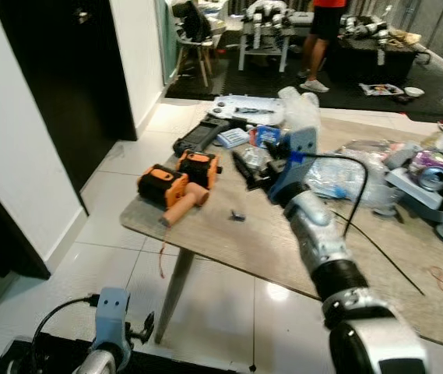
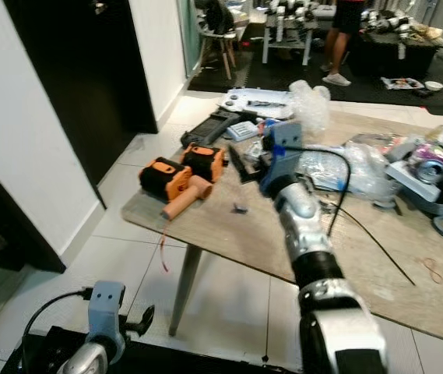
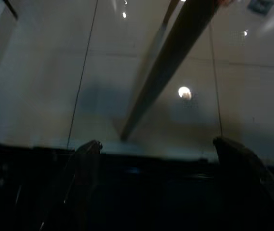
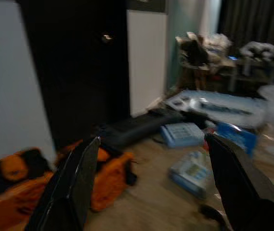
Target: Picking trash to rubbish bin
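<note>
Cluttered wooden table (image 1: 283, 241) on glossy white tile, dark doorway off to the robot's left, a person's legs (image 1: 321, 47) at the far end of the room. No rubbish bin to point you at.

Trash candidates sit mid-table: crumpled clear plastic wrap (image 1: 346, 181) just beyond the right gripper (image 1: 251, 167), small blue-and-white packets (image 4: 190, 169) close ahead of its fingers, and a crushed can (image 1: 431, 170) further to the robot's right. You can expect the wrap to be near weightless, soft and slippery, so pinch a bunched fold rather than a flat sheet. Packets look light and flat; take one by an edge. The can is probably stiff enough for a hold across its body.

Orange tool batteries (image 1: 176, 179) and the black case (image 1: 202, 134) look like gear, not trash; steer clear.

Right arm is stretched forward over the table, wrist about level, fingers spread wide with nothing between them. Left gripper (image 3: 156, 159) hangs low beside the table leg (image 3: 165, 67), pointing at the floor, fingers apart and empty.
</note>
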### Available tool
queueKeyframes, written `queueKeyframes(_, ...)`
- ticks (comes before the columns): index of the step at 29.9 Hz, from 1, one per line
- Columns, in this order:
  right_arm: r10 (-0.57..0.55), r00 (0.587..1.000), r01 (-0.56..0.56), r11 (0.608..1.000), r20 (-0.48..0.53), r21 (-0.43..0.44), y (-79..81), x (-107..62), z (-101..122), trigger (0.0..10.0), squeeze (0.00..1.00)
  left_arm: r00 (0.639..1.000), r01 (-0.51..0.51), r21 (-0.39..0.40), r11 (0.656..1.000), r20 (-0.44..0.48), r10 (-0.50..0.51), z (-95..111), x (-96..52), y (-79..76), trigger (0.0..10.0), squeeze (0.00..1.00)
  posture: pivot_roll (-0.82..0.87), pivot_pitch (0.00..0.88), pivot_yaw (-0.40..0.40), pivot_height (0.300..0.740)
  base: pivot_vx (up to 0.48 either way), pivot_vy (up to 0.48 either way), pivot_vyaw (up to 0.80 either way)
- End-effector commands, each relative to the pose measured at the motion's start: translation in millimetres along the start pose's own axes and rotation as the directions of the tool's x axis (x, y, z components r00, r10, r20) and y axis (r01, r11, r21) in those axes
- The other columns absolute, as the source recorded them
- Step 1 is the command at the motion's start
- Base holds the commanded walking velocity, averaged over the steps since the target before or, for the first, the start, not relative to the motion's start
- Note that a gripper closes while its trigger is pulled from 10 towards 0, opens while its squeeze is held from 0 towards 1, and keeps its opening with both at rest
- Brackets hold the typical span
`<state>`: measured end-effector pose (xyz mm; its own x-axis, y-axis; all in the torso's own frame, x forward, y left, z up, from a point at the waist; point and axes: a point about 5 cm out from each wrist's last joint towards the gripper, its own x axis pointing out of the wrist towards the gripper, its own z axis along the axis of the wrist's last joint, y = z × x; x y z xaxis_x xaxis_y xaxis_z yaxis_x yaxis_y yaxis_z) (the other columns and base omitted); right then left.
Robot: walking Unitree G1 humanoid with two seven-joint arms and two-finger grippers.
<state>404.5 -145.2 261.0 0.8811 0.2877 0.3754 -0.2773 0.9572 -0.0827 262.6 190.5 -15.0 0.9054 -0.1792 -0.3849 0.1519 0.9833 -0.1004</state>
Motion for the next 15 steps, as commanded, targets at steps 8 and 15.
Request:
queueKeyframes(8, -0.18, 0.983, 0.175, 0.977, -0.04, -0.119, -43.1, -3.9, 7, 10.0, 1.0, 0.998, 0.054, 0.004, 0.999, -0.013, -0.054, -29, -28.1, 2.4, 10.0, 0.0, 0.05, 0.357, 0.04, 0.74, 0.0, 0.0, 0.0)
queueKeyframes(15, -0.322, 0.947, 0.319, 0.935, 0.004, -0.153, -75.3, -11.7, 21, 10.0, 1.0, 0.993, 0.113, -0.007, 0.994, -0.022, -0.113, -44, -40.9, -10.7, 10.0, 0.0, 0.05, 0.399, 0.055, 0.74, 0.0, 0.0, 0.0)
